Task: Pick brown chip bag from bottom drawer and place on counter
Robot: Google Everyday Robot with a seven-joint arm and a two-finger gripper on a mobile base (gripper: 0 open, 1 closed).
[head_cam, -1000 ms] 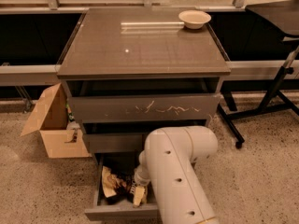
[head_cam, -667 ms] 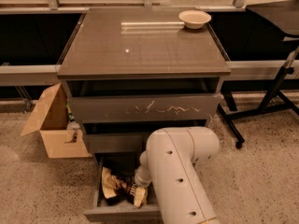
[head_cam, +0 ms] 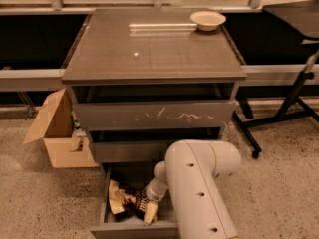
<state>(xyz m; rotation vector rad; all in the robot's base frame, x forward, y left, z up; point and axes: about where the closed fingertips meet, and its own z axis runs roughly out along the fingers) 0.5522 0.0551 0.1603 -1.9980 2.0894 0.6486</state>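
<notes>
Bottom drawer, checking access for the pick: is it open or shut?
Open: the bottom drawer is pulled out, the brown chip bag lies visible inside, and the gripper reaches down to the bag.

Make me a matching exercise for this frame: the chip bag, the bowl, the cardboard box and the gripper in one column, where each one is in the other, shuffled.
Things:
1. brown chip bag
2. bowl
3. cardboard box
4. gripper

Places:
a. on the floor, left of the drawer cabinet, flaps open
b. at the back right corner of the counter
c. at the end of the white arm, lowered into the drawer right by the bag
d. lying crumpled inside the pulled-out bottom drawer

Pairs: 1-d, 2-b, 3-a, 4-c
</notes>
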